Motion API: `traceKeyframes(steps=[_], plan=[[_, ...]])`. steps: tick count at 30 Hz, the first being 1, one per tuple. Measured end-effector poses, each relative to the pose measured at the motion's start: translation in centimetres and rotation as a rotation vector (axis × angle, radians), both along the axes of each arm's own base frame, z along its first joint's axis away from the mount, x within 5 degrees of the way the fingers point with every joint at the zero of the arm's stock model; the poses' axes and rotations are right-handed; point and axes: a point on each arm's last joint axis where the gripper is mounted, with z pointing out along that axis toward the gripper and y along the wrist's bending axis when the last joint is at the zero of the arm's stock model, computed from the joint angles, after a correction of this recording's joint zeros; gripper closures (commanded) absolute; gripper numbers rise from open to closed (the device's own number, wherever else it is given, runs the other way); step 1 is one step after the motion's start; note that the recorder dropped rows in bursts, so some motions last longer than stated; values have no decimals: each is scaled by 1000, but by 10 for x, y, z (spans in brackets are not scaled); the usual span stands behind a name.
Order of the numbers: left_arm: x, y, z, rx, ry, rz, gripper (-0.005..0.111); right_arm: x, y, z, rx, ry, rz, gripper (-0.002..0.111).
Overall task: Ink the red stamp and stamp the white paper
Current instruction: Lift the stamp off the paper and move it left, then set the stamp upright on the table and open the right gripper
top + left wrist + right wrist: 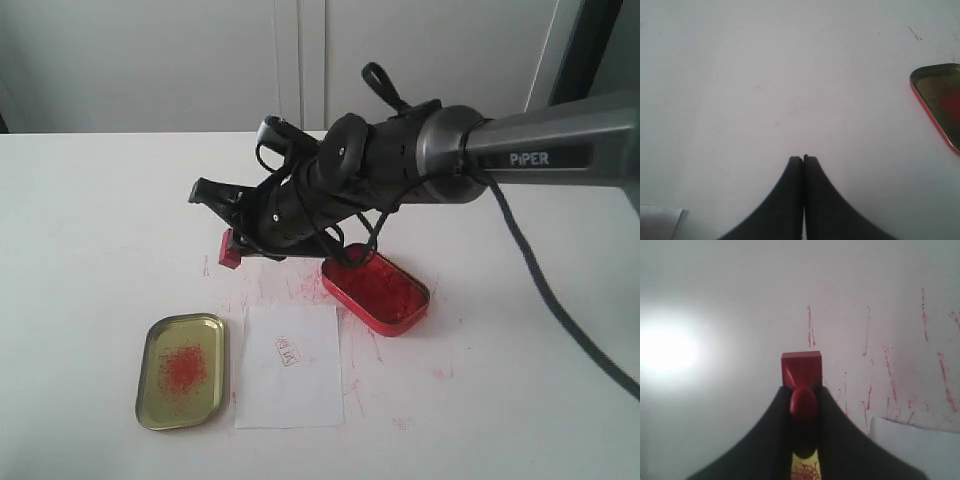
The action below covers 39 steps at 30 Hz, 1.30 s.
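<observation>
Right tool [803, 392] is clamped on the stubby handle of the small red plastic stamp [229, 249], its flat square base leading. It hangs over the red-smeared white desk [100, 220], off to the side of the red oval metal tin of crumbly red ink paste [378, 290] and just past the far edge of the thin white rectangular paper sheet [289, 366]. That sheet carries one small red mark, so a print looks made. Is the stamp face inked? Can't tell, it's turned away. Left to do, I'd judge: set the stamp down on the desk and let go. The shallow gold oval tin lid [182, 370], glossy with a red smudge, lies beside the paper. Left tool [803, 159]: tips pressed together, holding nothing.
</observation>
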Motion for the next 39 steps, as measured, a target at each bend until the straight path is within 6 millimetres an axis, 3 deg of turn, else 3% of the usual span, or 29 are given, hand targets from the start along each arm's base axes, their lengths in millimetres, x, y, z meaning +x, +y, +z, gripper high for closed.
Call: traceKeyframes(steps=[4,13,21,29,36,39], plan=[[0,0,0,0,0,0,107,3,5,-19,45,45,0,108],[0,0,0,0,0,0,107,16,-7,-23,150,79,35,108],[0,0,0,0,0,0,107,20,-4,-54,206,192,-63,108],[0,0,0,0,0,0,107,24,-5,-55,218,190,-114,108],[0,0,0,0,0,0,107,24,-5,-55,223,196,-130,93],[0,0,0,0,0,0,107,24,-5,-55,223,196,-130,91]])
